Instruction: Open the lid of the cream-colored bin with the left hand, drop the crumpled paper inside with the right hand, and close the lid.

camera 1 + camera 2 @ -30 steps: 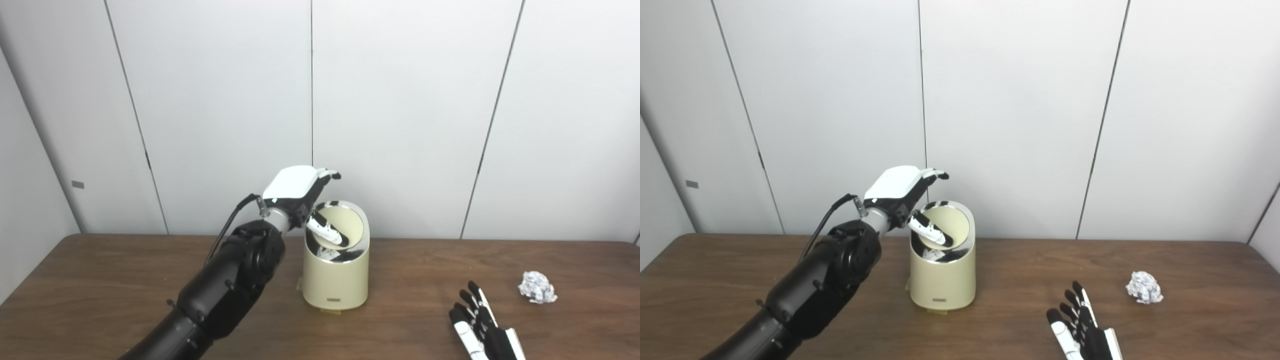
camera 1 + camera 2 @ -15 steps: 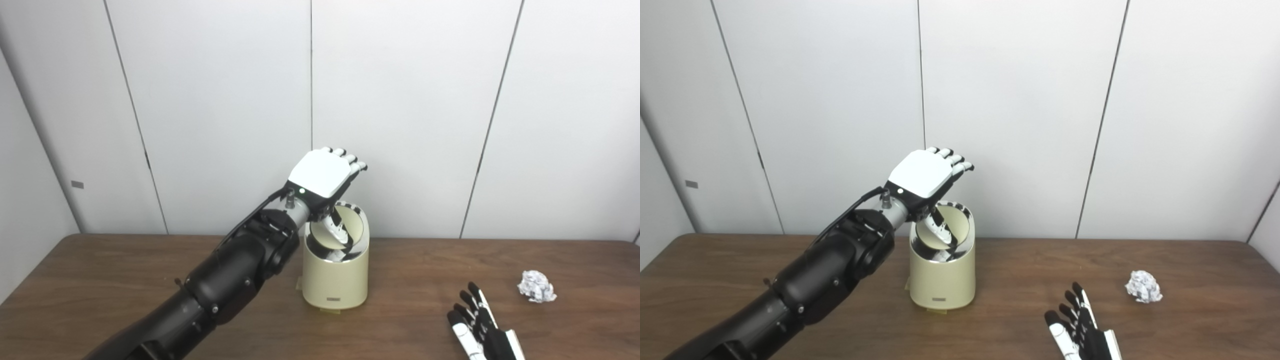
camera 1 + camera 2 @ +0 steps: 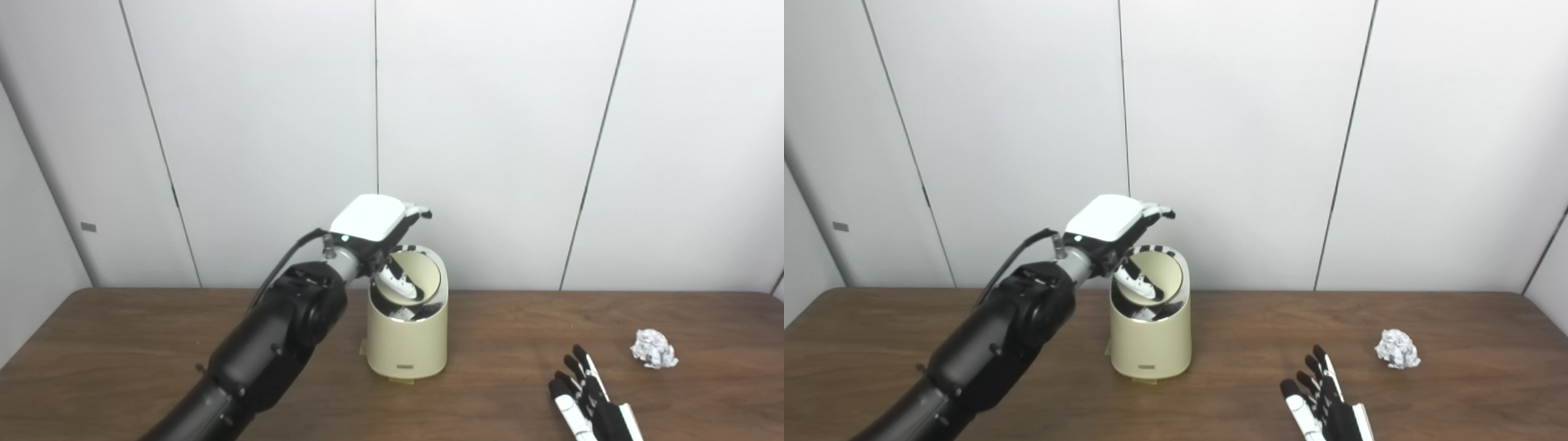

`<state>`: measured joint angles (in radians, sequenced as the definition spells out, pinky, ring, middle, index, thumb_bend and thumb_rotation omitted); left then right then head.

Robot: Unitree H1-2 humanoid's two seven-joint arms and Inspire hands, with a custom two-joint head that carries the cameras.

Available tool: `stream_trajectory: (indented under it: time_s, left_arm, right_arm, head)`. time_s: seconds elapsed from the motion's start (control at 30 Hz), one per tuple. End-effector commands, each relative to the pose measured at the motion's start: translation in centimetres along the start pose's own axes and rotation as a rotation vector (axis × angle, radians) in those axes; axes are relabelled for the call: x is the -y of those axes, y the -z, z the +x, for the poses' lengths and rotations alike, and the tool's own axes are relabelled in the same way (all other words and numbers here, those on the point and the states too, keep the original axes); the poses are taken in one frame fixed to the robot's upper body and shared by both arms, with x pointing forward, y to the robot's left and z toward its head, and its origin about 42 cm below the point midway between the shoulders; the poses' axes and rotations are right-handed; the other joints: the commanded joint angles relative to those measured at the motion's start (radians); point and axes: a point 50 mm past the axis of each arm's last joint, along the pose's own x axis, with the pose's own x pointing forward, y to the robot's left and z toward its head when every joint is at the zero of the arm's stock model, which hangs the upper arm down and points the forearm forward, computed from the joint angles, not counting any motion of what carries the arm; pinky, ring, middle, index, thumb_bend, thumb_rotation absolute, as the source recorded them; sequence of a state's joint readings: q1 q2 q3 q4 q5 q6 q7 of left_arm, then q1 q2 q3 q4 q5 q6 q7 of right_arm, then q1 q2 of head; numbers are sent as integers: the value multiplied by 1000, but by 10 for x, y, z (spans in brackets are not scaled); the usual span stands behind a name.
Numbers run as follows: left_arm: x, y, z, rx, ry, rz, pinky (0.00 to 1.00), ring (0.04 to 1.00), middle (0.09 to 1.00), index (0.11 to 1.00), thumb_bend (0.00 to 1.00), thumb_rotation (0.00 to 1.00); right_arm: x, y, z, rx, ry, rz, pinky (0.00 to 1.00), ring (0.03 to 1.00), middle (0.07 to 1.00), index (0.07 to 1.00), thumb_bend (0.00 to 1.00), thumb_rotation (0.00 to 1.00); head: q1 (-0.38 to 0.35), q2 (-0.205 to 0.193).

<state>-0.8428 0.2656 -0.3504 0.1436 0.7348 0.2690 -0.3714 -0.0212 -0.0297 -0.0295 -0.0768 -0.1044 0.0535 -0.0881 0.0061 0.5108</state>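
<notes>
1. Right now I am seeing the left hand's thumb [image 3: 401, 285] reaching down onto the top of the cream-colored bin [image 3: 407, 340], lying against the outer face of the lid [image 3: 424, 277].
2. Its other fingers [image 3: 419, 212] are poking out past the white back plate, above the lid's upper edge; I cannot tell whether they are touching the lid.
3. I am reading the left hand [image 3: 375, 228] as spread rather than clenched, with the thumb set apart from the rest, but whether it is truly pinching the lid is unclear from both eye views.
4. The lid is lying shut within the chrome rim of the bin, its pale outside facing the cameras, so the bin is sitting closed.
5. The left arm [image 3: 269, 343] is coming in low from the left, dark and bulky, with a cable looping near the wrist.
6. The right hand [image 3: 1326, 407] is lying flat on the table [image 3: 906, 343] near the bottom edge, fingers straight and apart, holding nothing.
7. The crumpled paper [image 3: 1397, 348] is sitting on the table, right of the right hand and clearly apart from it, well away from the bin.
8. The bin is standing upright near the table's middle, close to the panelled wall [image 3: 1243, 122].
</notes>
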Motion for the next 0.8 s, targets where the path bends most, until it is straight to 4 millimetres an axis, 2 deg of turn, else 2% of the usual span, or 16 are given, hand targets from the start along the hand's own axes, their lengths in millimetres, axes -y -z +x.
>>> stream_trajectory:
  time_s: [0.0,0.13,0.27,0.33,0.43,0.57,0.7,0.77]
  left_arm:
    - [-50,-11,-3,17,-123,-137,761,864,881,881,825,63]
    - [-71,1,-26,19,-223,-440,708,828,848,842,703,139]
    - [-75,21,-47,13,-300,-625,743,803,820,823,588,107]
    - [-73,29,-58,0,-330,-652,793,809,810,818,576,71]
    - [-67,42,-66,-28,-328,-651,783,805,805,821,592,35]
    - [-60,53,-72,-45,-323,-643,780,810,806,823,602,59]
    - [-48,57,-90,-55,-351,-682,769,809,809,825,475,99]
    - [-33,61,-100,-58,-339,-770,801,840,840,859,402,196]
  right_arm:
    - [1,-8,4,23,0,-11,808,900,955,982,582,745]
    - [1,-8,4,20,1,-31,793,890,949,977,587,754]
    - [3,-8,4,17,-10,-26,809,898,954,980,582,753]
    - [5,-8,4,14,-12,-28,809,897,954,980,579,750]
    - [6,-7,4,9,-19,-35,813,897,956,982,582,755]
    - [6,-7,4,9,-25,-29,821,892,956,983,572,753]
    - [6,-8,3,10,-23,-18,814,896,956,981,558,737]
    - [6,-10,3,13,-22,-20,809,897,954,979,559,739]
  head:
    - [0,4]
    - [0,8]
    - [3,13]
    - [7,15]
    - [9,17]
    - [10,19]
    - [0,28]
    - [-4,33]
